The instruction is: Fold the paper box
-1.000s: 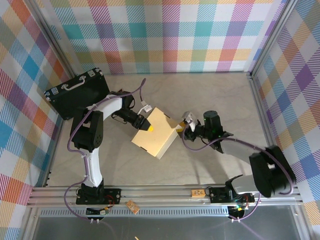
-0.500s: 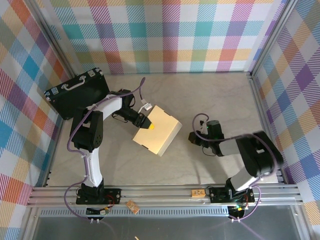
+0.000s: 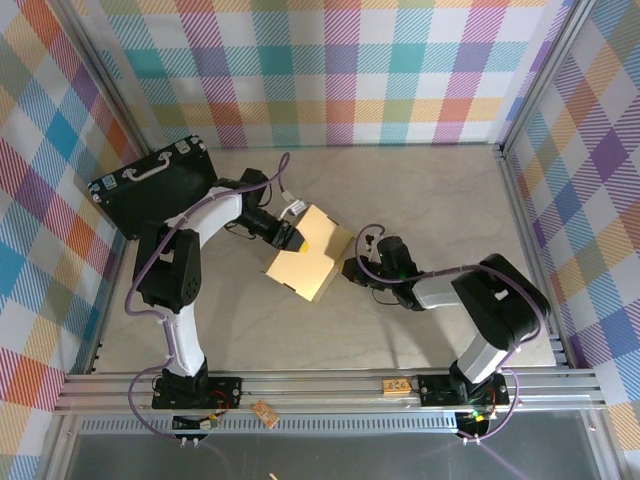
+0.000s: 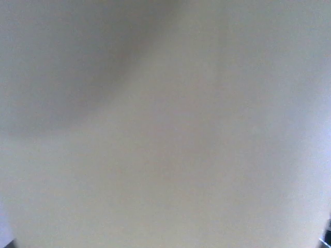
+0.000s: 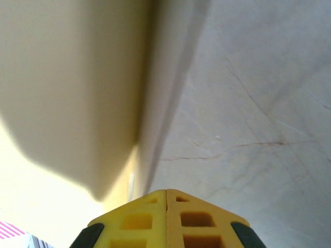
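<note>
While the paper box (image 3: 310, 262) sits mid-bench, slightly left of centre, bare bench (image 3: 430, 190) surface runs far and right of it up to the plaid walls (image 3: 330, 70). A narrower bare strip lies between the box and the near metal rail (image 3: 320, 385). The left side is tighter. A black case (image 3: 150, 185) lies at the far-left corner against the wall, and the left arm bends between the case and the box. The right arm lies low across the near-right of the bench, with its cable looping just far of the wrist.

The box is tan, shallow, rectangular, closed up and turned diagonally, with one corner pointing near. Its top face is paler on the near part and darker on the far-right part. Its near-right side wall shows as a thin darker band. It may be tilted, can't tell for sure.

The left claw (image 3: 296, 240) grips the box's far-left edge, one yellow finger lying on the top face. The right claw (image 3: 352, 268) is closed on nothing, its tip just at the box's right corner. In the right wrist view its yellow fingertips (image 5: 150, 206) meet flush, with the box wall (image 5: 67, 93) rising on the left and marbled bench on the right.
</note>
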